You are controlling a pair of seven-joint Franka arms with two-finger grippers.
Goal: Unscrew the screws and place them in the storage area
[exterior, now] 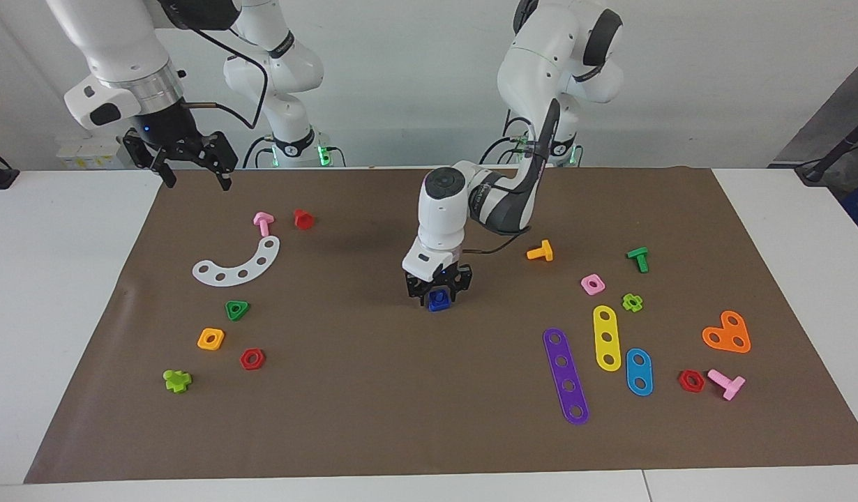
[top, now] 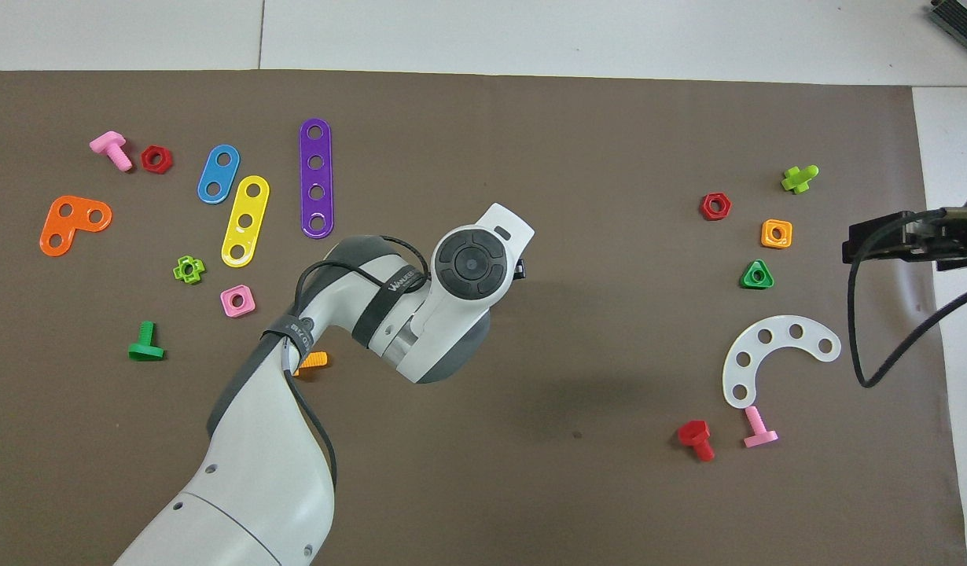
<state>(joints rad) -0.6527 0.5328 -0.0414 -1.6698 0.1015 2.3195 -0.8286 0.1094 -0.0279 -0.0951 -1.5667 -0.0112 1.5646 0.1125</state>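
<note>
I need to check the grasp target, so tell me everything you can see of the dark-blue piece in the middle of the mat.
The dark-blue piece looks like glossy plastic, small, with a flat top showing a round mark. It sits on the brown mat near its middle, apart from the other parts. The left gripper is down over it with its jaws either side; whether they press it cannot be told. Its stem is hidden, and the overhead view hides it under the arm.
</note>
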